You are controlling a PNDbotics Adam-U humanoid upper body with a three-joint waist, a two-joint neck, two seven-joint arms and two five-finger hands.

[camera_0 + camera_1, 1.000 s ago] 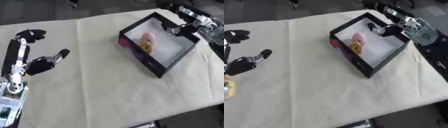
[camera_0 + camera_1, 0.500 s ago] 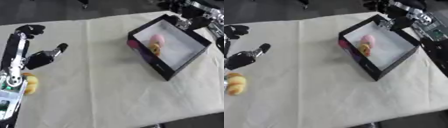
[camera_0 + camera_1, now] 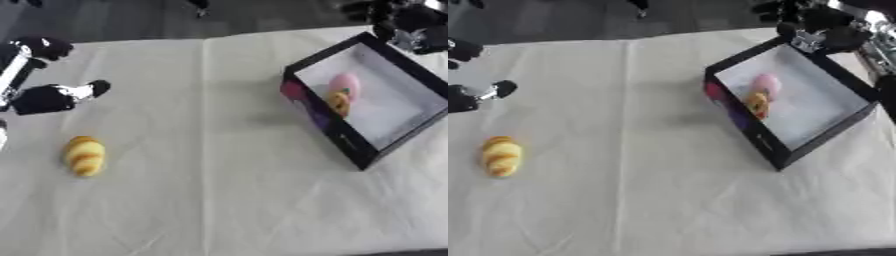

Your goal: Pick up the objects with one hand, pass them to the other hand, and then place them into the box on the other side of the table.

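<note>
My left hand (image 3: 54, 95) open and empty above the yellow pastry (image 3: 85, 155); right hand (image 3: 820, 22) past box (image 3: 773, 152), fingers unclear. Risk: soft pastry rolls away if approached off-centre

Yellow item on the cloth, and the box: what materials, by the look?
Yellow item: matte, rounded, brown-banded; likely a soft or plastic toy bread, hard to say which. Box: thin, straight black walls, pale inside; probably cardboard.

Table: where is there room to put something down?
The widest bare patch of the table lies between the yellow bread on the left and the black box on the right, and along the near edge. The box floor is free on its right; two toys crowd its left wall.
</note>
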